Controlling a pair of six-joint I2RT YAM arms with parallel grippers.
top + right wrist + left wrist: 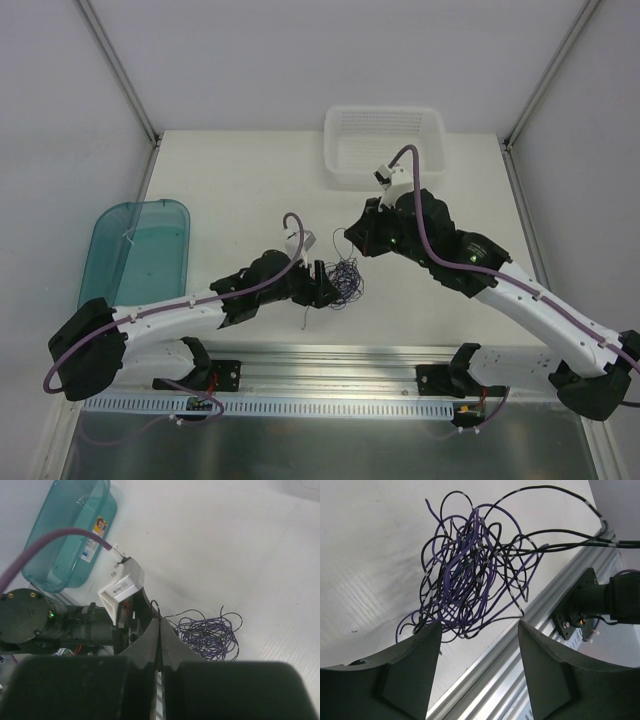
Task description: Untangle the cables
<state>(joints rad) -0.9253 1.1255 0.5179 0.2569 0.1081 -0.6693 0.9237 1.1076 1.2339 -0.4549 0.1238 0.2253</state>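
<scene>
Top view: the cables (345, 280) lie in one knotted purple-and-black clump, well right of the teal bin (112, 250). The left gripper (325, 290) is at their bin-side edge, and the right gripper (353, 238) is just past them, farther from the bin.

Left wrist view: the left gripper (479, 625) is released, with nothing between its fingers and the cables (465, 575) just beyond their tips. A few black strands stretch sideways and the rest stays knotted, so I judge the untangling barely begun.

Right wrist view: the right gripper (159, 622) is clenched. A black strand loops at its tips, but I cannot tell whether it is pinched. The stickers (100, 526) on the teal bin (60, 555) show a cartoon figure; their print is unreadable.
</scene>
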